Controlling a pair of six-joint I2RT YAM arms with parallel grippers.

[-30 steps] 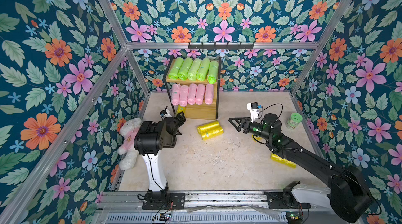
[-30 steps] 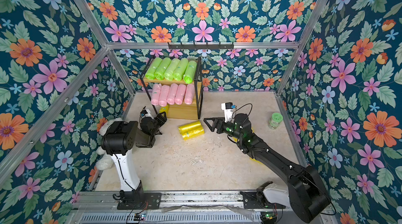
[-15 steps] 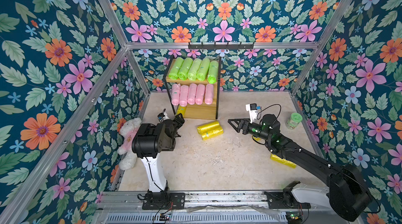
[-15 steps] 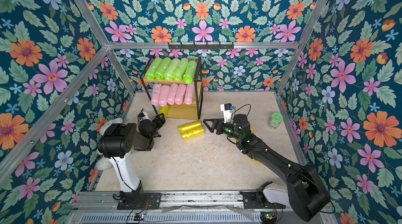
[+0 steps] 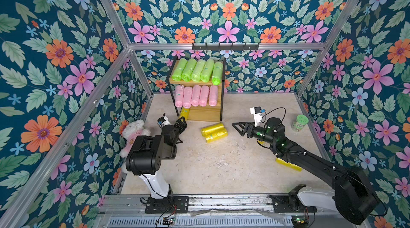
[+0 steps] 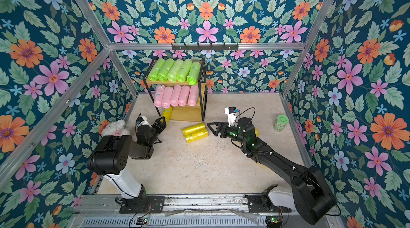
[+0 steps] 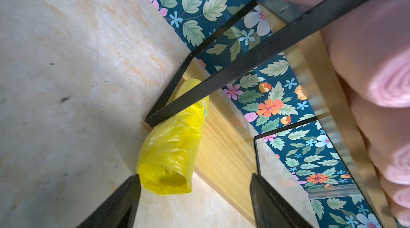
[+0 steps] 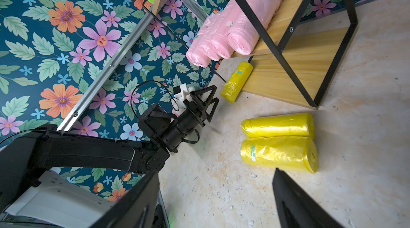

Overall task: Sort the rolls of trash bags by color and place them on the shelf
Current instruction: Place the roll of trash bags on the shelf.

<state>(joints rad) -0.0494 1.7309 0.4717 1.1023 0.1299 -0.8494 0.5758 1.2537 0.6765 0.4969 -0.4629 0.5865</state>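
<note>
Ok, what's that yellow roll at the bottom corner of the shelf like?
The yellow roll is a short cylinder of crinkly, shiny thin plastic with a small teal sticker. Its near end looks hollow, with a ragged rim. It lies on its side along the edge of the lowest wooden board of the shelf, behind a black frame leg, with its near end poking out over the table. The open left gripper points at that end from close by, seemingly not touching.

Robot test cell; floral-print wall panels; aluminium frame; bolted base rail.
</note>
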